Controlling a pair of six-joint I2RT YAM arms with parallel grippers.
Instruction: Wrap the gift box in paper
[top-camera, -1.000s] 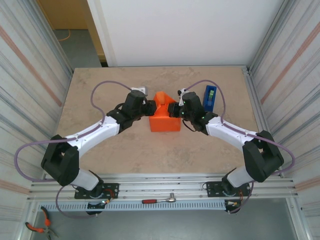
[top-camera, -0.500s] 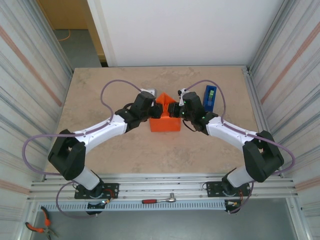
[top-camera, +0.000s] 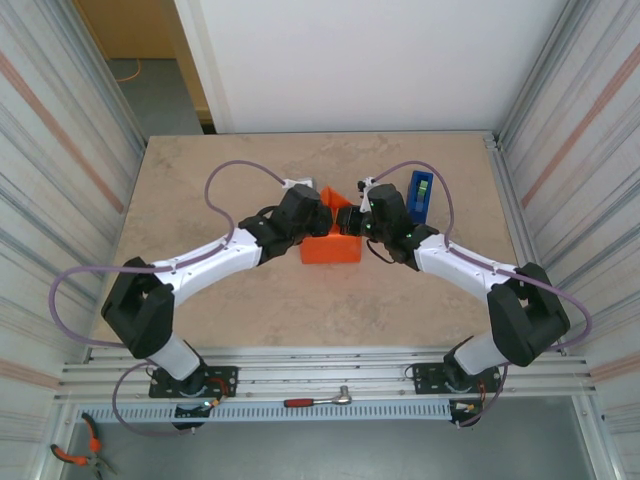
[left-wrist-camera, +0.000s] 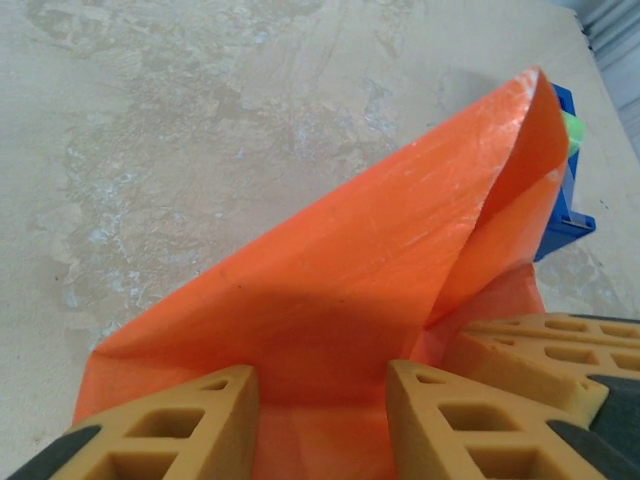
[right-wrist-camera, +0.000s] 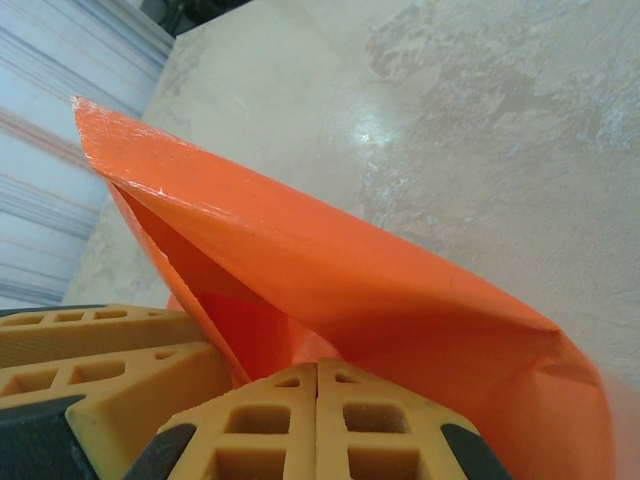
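Top external: the thin, bright-orange rectangular paper sheet (top-camera: 331, 248) sat on the beige stone-look bench (top-camera: 200, 180) as a low block, hemmed in btw the two wrists, w/ one triangular flap standing up at its far end. The pale pink cardboard gift box was prob. inside that block, fully covered; that's a guess from the shape. The blue plastic tape dispenser (top-camera: 420, 195) stood just off the outer side of the right wrist, apart from the paper.

Left wrist: the left pincer (left-wrist-camera: 318, 390) had its fingers (left-wrist-camera: 170, 430) apart. Orange paper lay in the gap & rose ahead of the tips as a creased flap. It looked to be pressing or guiding rather than nipping, tho not certain.

Right wrist: the right pincer (right-wrist-camera: 317, 390) was closed, tips together. The flap's fold ran down to them just ahead. Couldn't tell if a layer was caught btw them.

Progress, my read: the body wrap was done, and the sides & near end looked closed over. Left to do: crease the upright flap flat onto the block's far end, then fix it w/ tape, as none was seen on the paper. So approx past halfway, w/ the last end-fold & sealing outstanding.
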